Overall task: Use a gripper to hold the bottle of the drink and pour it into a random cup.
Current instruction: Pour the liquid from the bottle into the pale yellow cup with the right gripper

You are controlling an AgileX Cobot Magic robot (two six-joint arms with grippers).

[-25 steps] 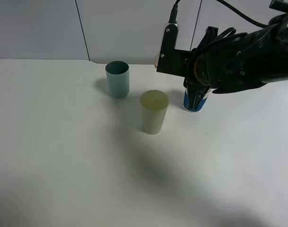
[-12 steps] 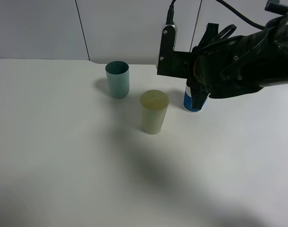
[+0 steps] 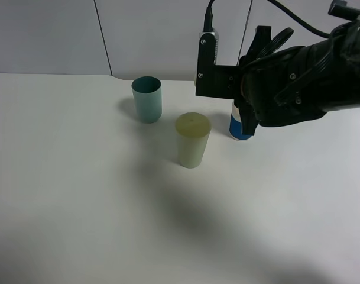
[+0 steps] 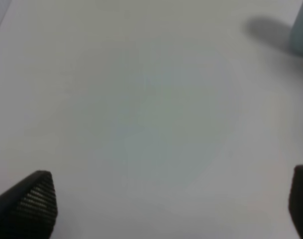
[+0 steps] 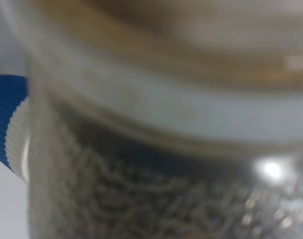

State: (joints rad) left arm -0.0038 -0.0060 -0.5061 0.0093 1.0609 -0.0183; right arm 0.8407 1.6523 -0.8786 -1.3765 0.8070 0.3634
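Right gripper (image 3: 249,118): jaws about half open. Its fingers do not show in its own wrist view, which the bottle fills.
Bottle (image 5: 156,164): right against the right wrist camera, blurred, with a pale ring at the neck and dark brown drink below. I judge that the gripper is clamped on it. In the high view it is hidden behind the black arm, so its tilt and its height off the table cannot be told.
Blue-and-white cup (image 3: 237,129): on the table just behind and below the right gripper, half covered by it. Its ribbed blue side shows at the edge of the right wrist view.
Yellow-green cup (image 3: 193,142): upright, near the gripper on its left and apart from it. No dark drink shows inside.
Teal cup (image 3: 146,99): upright, farther left and farther back, apart from the yellow-green cup.
Left gripper (image 4: 166,204): jaws wide apart and holding nothing, over bare table (image 3: 79,195), with the teal cup at the edge of its view.
Done so far: by my judgement, the grasp on the bottle.
Not yet done: the pour. No stream shows, no spill lies on the table, and the gripper is not above the yellow-green or the teal cup.
Left to do: bring the bottle's mouth over a cup's rim, tip it, then right it.
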